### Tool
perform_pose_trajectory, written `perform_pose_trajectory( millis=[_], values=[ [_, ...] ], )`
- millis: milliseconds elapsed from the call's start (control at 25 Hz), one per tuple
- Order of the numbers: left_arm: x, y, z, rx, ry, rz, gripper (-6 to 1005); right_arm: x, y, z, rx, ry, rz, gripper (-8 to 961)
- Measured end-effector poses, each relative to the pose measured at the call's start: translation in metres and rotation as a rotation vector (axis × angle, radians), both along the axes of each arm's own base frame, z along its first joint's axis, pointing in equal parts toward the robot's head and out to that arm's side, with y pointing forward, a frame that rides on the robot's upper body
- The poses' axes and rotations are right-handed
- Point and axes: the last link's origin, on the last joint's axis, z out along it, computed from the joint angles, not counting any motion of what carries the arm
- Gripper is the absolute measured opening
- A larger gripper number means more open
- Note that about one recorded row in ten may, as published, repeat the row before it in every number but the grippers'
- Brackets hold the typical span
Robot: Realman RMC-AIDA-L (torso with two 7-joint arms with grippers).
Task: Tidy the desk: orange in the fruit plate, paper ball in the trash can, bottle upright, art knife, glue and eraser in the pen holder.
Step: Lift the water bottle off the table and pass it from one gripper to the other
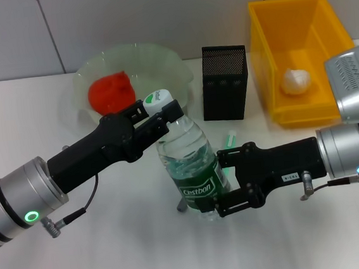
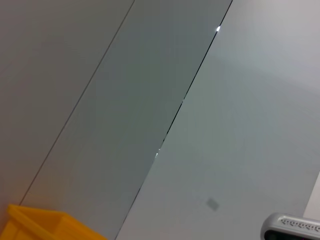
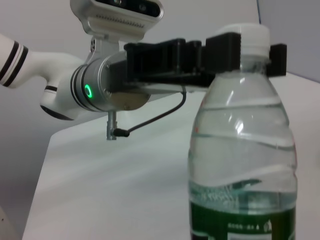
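Observation:
A clear water bottle with a green label and white cap is held tilted at the table's middle; it also shows in the right wrist view. My left gripper is shut on its cap and neck, as the right wrist view shows. My right gripper is shut on the bottle's lower body at the label. The orange lies in the clear fruit plate. The paper ball lies in the yellow trash bin. The black mesh pen holder stands behind the bottle. A small green-and-white item lies behind the bottle.
A thin grey object pokes out by the bottle's base on the white table. The yellow bin's corner and a wall show in the left wrist view.

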Motion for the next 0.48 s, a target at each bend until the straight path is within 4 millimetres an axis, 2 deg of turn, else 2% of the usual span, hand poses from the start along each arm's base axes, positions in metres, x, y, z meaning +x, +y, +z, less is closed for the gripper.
perform_pose_trajectory(
  millis=[480],
  values=[
    [0.001, -0.001, 0.003, 0.001, -0.021, -0.001, 444, 0.011, -0.004, -0.001, 0.005, -0.011, -0.043, 785]
  ],
)
